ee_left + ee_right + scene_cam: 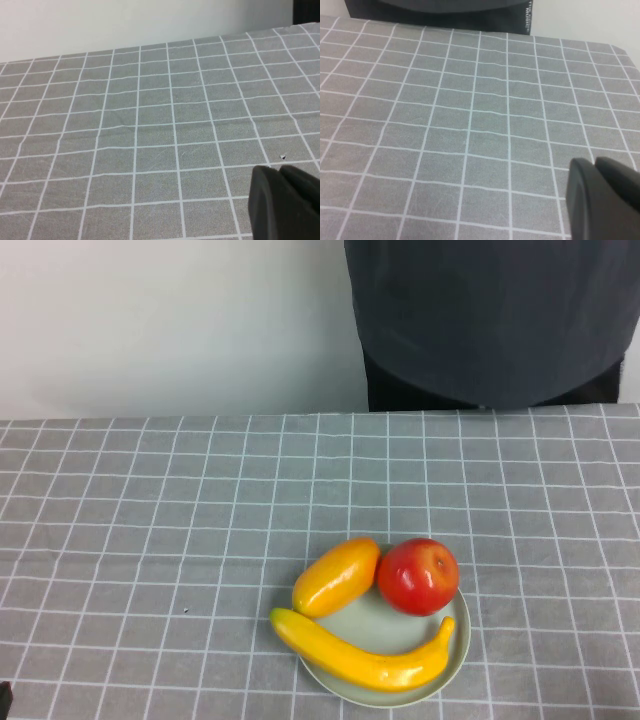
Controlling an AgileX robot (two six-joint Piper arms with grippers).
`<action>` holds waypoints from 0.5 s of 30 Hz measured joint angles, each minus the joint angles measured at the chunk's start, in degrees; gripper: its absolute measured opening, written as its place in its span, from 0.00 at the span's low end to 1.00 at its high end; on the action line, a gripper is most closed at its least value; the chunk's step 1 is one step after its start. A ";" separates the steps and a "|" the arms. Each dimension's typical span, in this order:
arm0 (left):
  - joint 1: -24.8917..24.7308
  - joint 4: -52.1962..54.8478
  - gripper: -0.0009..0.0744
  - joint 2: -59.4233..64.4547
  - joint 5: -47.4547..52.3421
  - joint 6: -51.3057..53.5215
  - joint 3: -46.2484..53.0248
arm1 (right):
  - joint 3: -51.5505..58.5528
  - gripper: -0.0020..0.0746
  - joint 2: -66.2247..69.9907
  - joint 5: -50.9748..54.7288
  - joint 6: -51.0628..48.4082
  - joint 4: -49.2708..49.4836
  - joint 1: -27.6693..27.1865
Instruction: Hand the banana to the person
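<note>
The long yellow banana (355,656) lies across the near side of a pale green plate (461,640) at the front of the table. The person (490,320) stands at the far edge, torso in a dark shirt, hands out of view; the shirt also shows in the right wrist view (435,12). My left gripper (278,171) is shut and empty, over bare cloth. My right gripper (594,163) is shut and empty, over bare cloth too. Neither gripper shows in the high view, and neither wrist view shows the banana.
On the same plate lie a plump orange-yellow oval fruit (337,576) and a red apple (418,575), the oval fruit touching the banana's far side. A grey checked tablecloth (150,520) covers the table. A white wall (170,320) stands behind.
</note>
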 joint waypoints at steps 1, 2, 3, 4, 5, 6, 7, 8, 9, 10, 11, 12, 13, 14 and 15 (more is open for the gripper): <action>0.00 0.00 0.00 0.00 0.00 0.00 0.00 | 0.00 0.01 0.00 0.00 0.00 0.00 0.00; 0.00 0.00 0.00 0.00 0.00 0.00 0.00 | 0.00 0.01 0.00 0.00 0.00 0.00 0.00; 0.00 0.00 0.00 0.00 0.00 0.00 0.00 | 0.00 0.01 0.00 0.00 0.00 0.00 0.00; 0.00 0.00 0.00 0.00 0.00 0.00 0.00 | 0.00 0.01 0.00 0.00 0.00 0.00 0.00; 0.00 0.00 0.00 0.00 0.00 0.00 0.00 | 0.00 0.01 0.00 0.00 0.00 0.00 0.00; 0.00 0.24 0.01 0.00 0.00 0.00 0.00 | 0.00 0.01 0.00 0.00 0.00 0.00 0.00; 0.00 0.40 0.01 0.00 0.00 0.00 0.00 | 0.00 0.01 0.00 0.00 0.00 0.00 0.00; 0.00 0.39 0.01 0.00 0.00 0.00 0.00 | 0.00 0.01 0.00 0.00 0.00 0.00 0.00; 0.00 0.50 0.00 0.00 0.00 0.00 0.00 | 0.00 0.01 0.00 0.00 0.00 0.00 0.00; 0.00 0.43 0.01 0.00 0.00 0.00 0.00 | 0.00 0.01 0.00 0.00 0.00 0.00 0.00; 0.00 0.59 0.01 0.00 0.00 0.00 0.00 | 0.00 0.01 0.00 0.00 0.00 0.00 0.00; 0.00 0.59 0.01 0.00 0.00 0.00 0.00 | 0.00 0.01 0.00 0.00 0.00 0.00 0.00; 0.00 0.59 0.01 0.00 0.00 0.00 0.00 | 0.00 0.01 0.00 0.00 0.00 0.00 0.00; 0.00 0.59 0.01 0.00 0.00 0.00 0.00 | 0.00 0.01 0.00 0.00 0.00 0.00 0.00; 0.00 0.68 0.01 0.00 0.00 0.00 0.00 | 0.00 0.01 0.00 0.00 0.00 0.00 0.00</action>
